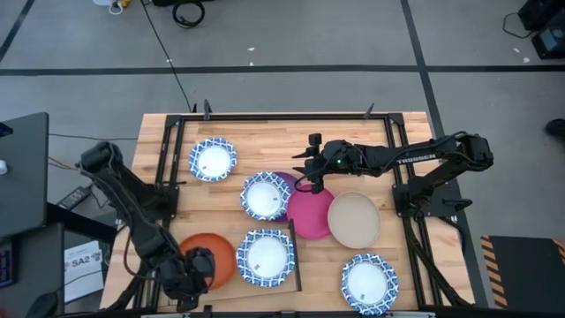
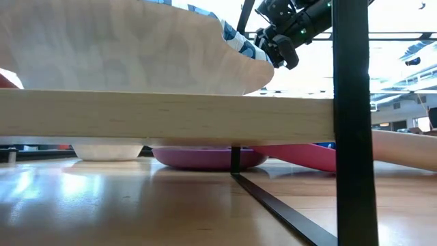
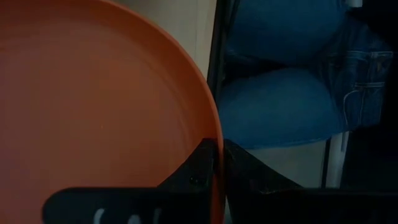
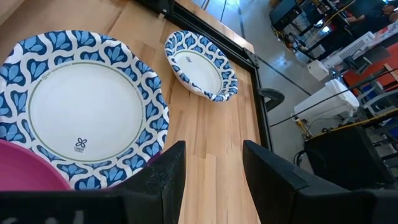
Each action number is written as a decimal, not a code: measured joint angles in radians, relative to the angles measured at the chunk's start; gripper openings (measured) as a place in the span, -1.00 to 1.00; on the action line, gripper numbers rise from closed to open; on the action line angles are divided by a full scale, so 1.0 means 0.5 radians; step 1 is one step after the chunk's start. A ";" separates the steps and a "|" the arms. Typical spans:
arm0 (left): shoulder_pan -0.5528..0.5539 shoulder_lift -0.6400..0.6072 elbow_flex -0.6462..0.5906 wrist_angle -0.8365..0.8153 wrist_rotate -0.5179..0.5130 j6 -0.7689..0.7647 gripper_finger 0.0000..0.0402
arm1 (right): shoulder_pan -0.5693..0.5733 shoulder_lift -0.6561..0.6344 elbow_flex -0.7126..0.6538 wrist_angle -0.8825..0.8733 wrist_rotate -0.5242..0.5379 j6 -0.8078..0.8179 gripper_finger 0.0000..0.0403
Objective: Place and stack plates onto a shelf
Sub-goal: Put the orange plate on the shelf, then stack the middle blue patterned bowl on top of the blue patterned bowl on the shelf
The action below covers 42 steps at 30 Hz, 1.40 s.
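Observation:
My left gripper (image 1: 199, 265) is shut on an orange plate (image 1: 212, 256) over the left half of the pale shelf (image 1: 291, 276), near the table's front edge. A blue-rimmed white plate (image 1: 265, 257) sits on the shelf's right half. My right gripper (image 1: 313, 183) hangs open with nothing between its fingers, above the magenta plate (image 1: 309, 216) at mid-table. Beside it, another blue-rimmed plate (image 4: 81, 112) lies on a purple plate (image 1: 288, 182). A beige plate (image 1: 354, 220) overlaps the magenta one. My left gripper pinches the orange plate's rim (image 3: 214, 140) between its two fingers, one finger (image 3: 196, 171) on the plate's inner face and the other (image 3: 255, 177) outside. Whether the plate rests on the shelf or hangs just above it, I cannot tell.
Two more blue-rimmed plates lie on the table, one at the far left (image 1: 212, 159) and one at the near right (image 1: 369, 283). Black frame bars (image 1: 168, 168) run along the table's sides. A person's legs in jeans (image 3: 292, 81) show beyond the near edge.

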 joint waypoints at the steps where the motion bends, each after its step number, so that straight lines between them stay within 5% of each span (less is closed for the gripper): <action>1: 0.000 0.015 0.000 0.013 0.000 0.000 -0.85 | 0.000 0.000 0.000 0.000 0.000 -0.001 -0.18; 42: 0.004 0.064 -0.001 -0.014 0.123 -0.112 -0.35 | 0.000 0.000 0.000 0.000 0.000 -0.001 -0.18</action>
